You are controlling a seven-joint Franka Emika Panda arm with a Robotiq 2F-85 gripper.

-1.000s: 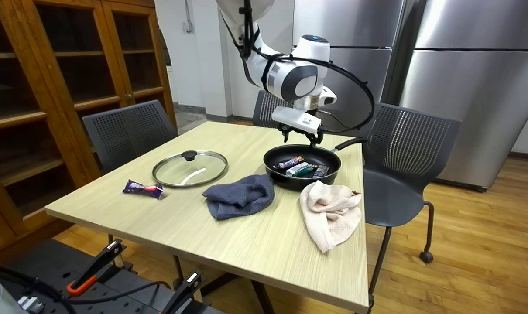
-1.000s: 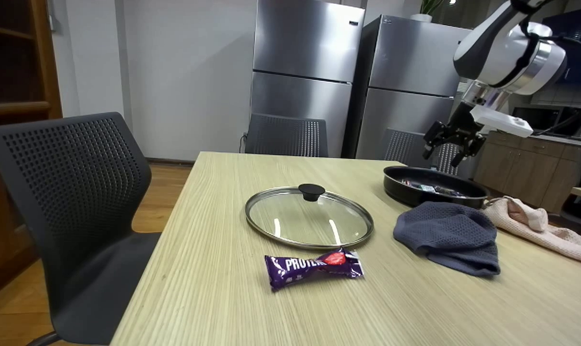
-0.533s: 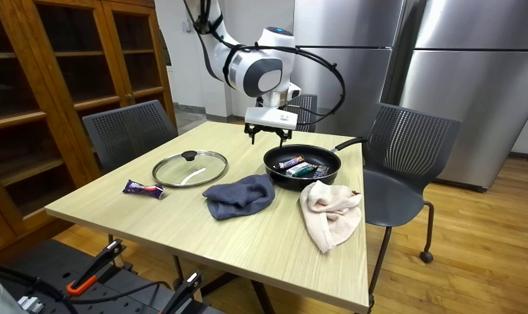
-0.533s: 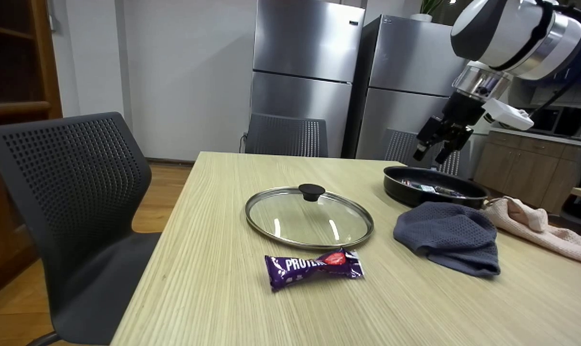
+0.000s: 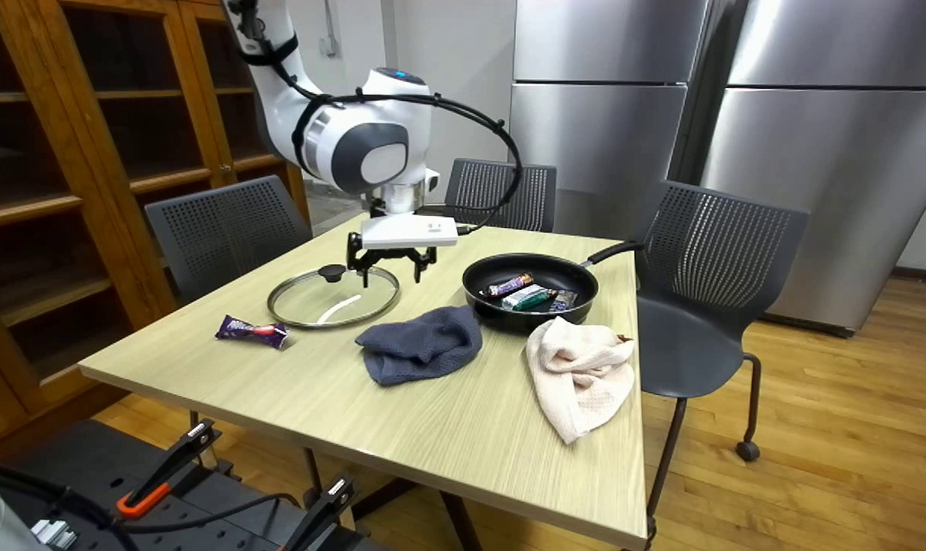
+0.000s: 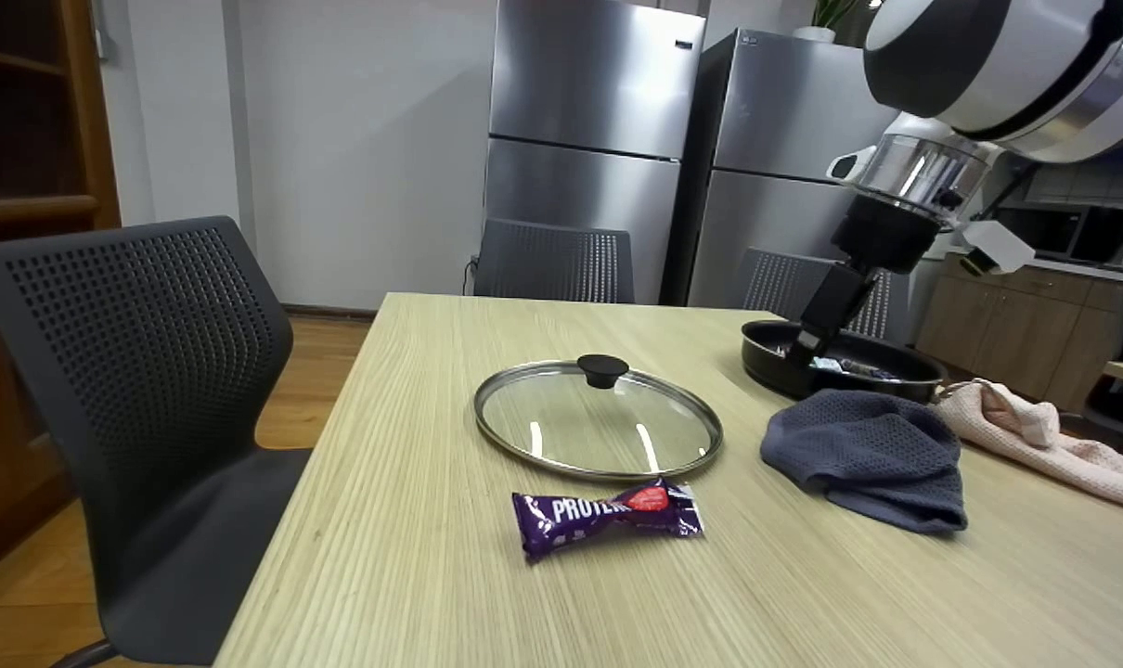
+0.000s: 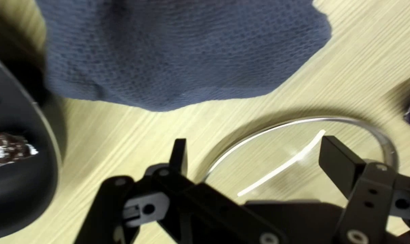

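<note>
My claw [image 7: 254, 150] is hanging over the table [image 6: 385, 557], and its two fingers [image 7: 342, 164] are standing wide apart. The wrist view is showing the gap between them, with one finger in front of the glass lid [image 7: 286, 169] and one in front of the table. In an exterior view I am seeing my claw side-on, below my white arm [image 6: 1035, 74], so the gap is hiding. There the purple snack bar [image 6: 608, 520] is showing big white letters, but the wrist view is catching just a bit of it. In an exterior view the black pan [image 5: 505, 320] is sticking out its handle [image 5: 616, 252], and snack packs [image 5: 528, 297] are lying in the pan.

Since half a second ago, I am coming away from the pan and getting closer to the lid. The lid is staying flat on the table, near the bar and the blue cloth [image 5: 425, 344], and the pink cloth [image 5: 585, 375] is staying by the pan.

The table is showing pale, stripy wood. Grey chairs [image 5: 229, 237] are standing around it on a wood floor [image 5: 853, 428], with silver fridges [image 6: 599, 83] and a brown cupboard [image 5: 195, 99] standing behind.
</note>
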